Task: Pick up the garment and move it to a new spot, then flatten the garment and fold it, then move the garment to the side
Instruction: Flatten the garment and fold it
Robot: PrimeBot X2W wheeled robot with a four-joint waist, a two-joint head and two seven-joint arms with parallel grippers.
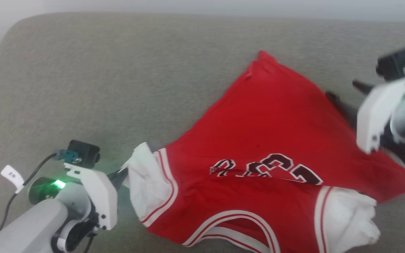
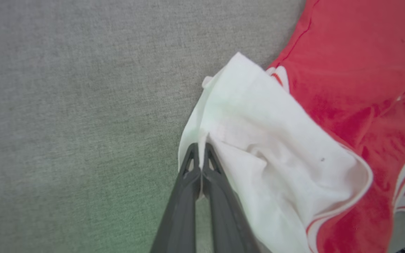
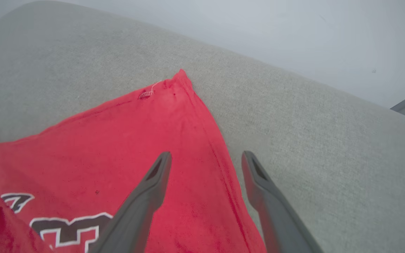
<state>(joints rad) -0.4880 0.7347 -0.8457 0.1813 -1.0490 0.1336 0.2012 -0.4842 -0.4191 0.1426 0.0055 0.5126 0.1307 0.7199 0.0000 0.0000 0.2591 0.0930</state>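
I see a wide grey cushion (image 1: pixel 118 77) with one red jersey (image 1: pixel 265 133) lying rumpled on its right half, toward the near edge. The jersey has dark numerals (image 1: pixel 269 168) outlined in white, striped trim and two white sleeves. Bare cushion lies open to the left and on the far side. Of my two grippers, the left gripper (image 2: pixel 199 154) is clenched on the left sleeve (image 2: pixel 258 140). The right gripper (image 3: pixel 206 156) is spread, gripping nothing, over the jersey's right edge.

Creased black numerals (image 1: pixel 276 164) on the red white-sleeved jersey (image 1: pixel 265 116) include a 3; a small white cable tag (image 1: pixel 12 174) reads roughly "2K".
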